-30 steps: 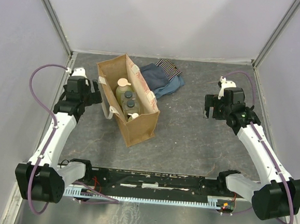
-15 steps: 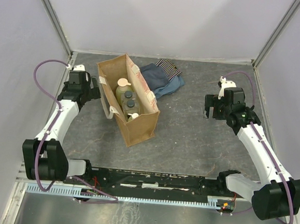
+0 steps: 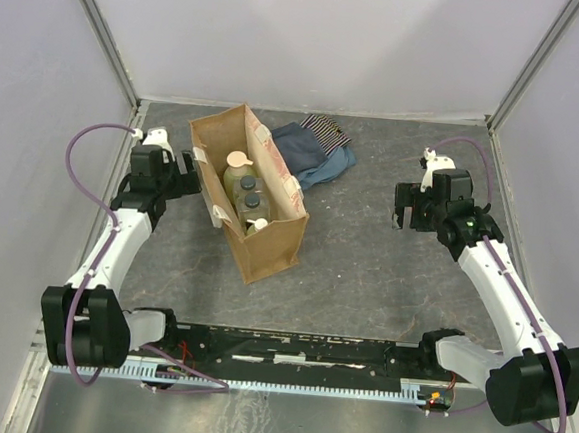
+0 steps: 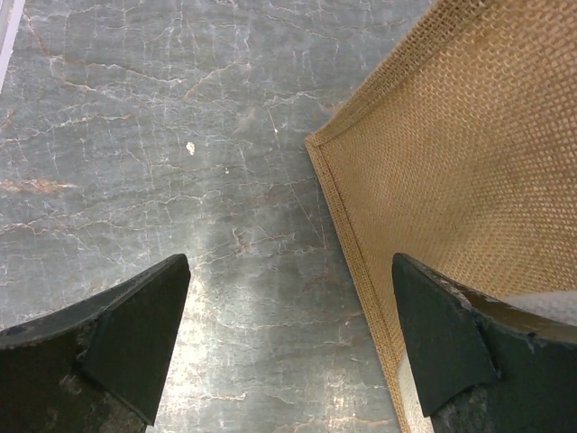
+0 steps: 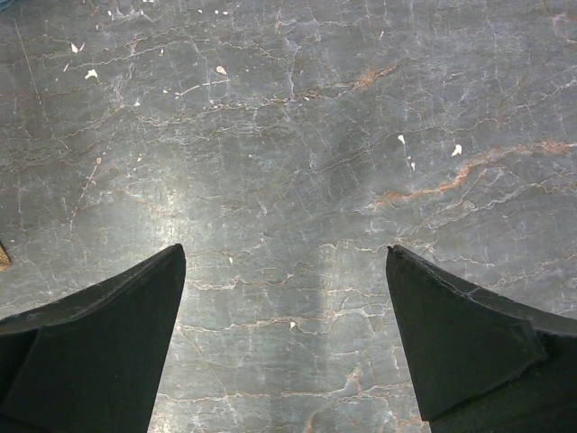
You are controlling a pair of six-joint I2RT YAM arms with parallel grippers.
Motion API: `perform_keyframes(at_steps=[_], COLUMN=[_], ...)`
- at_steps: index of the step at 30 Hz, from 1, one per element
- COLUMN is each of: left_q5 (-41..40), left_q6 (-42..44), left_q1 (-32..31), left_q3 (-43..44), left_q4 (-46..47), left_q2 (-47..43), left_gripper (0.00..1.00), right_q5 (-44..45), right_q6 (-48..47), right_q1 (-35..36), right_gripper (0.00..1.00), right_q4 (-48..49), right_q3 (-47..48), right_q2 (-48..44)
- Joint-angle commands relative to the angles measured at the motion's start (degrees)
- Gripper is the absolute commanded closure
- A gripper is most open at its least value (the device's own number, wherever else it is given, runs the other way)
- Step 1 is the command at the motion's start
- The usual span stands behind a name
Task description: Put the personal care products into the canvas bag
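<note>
Top view: I see small personal care bottles [image 3: 243, 191] inside the tall tan-brown canvas tote bag [image 3: 272, 243]. The left gripper [image 3: 186, 165] is just left of it, the right gripper [image 3: 403, 207] well right. Left wrist: jaws apart, holding nothing (bag wall beside one finger). Right wrist: jaws apart above the grey marbled tabletop [image 5: 288, 108].

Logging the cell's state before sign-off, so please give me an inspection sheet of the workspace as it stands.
Surface: dark marbled table, small pale flecks.
Job's things: canvas bag upright and open; inside it a green bottle with a beige cap, two dark-capped clear bottles, and a yellow bottle showing mostly its white pump.
Clutter: blue cloth and striped cloth beyond the bag.
Grippers: left gripper open, empty, beside the bag's wall; right gripper open, empty, over bare table.
Cables: left purple cable and right purple cable loop off the arms, clear of the bag.
Surroundings: plain white walls; black rail with a white toothed strip and loose wires along the table's front edge.
</note>
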Motion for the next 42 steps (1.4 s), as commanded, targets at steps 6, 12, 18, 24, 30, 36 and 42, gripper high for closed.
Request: perform_keyframes(at_steps=[6,12,18,24,30,36,42], left_q5=[1.12,0.85,0.85,1.21,1.52,1.38,1.69], left_q6=[2.67,2.65,2.94,3.01,2.92,2.92,2.92], left_q1=[0.15,0.16,0.15,0.14,0.09,0.15,0.15], left_q3=[0.33,0.67,0.96,0.92,0.93,1.08,1.09], left_q4=[3.02,2.61,2.09,2.03,2.02,1.78,1.68], left_q2=[-2.28,-2.25,-2.19,-2.41,-2.21,-2.01,-1.78], left_gripper=[0.0,0.0,0.0,0.01,0.01,0.0,0.01], right_q5=[-0.67,-0.67,-0.54,-0.5,-0.5,-0.58,-0.81], right_q6=[-0.68,-0.84,-0.94,-0.9,-1.01,-1.11,-1.12], right_q1=[-0.28,-0.27,-0.26,-0.25,-0.26,-0.26,-0.22], right_gripper=[0.0,0.0,0.0,0.0,0.0,0.0,0.0], right_q4=[1.08,0.99,0.99,1.08,1.17,1.25,1.26], right_q3=[0.91,0.97,0.98,0.89,0.83,0.74,0.72], right_q2=[-1.04,-0.95,-0.71,-0.62,-0.45,-0.32,-0.28])
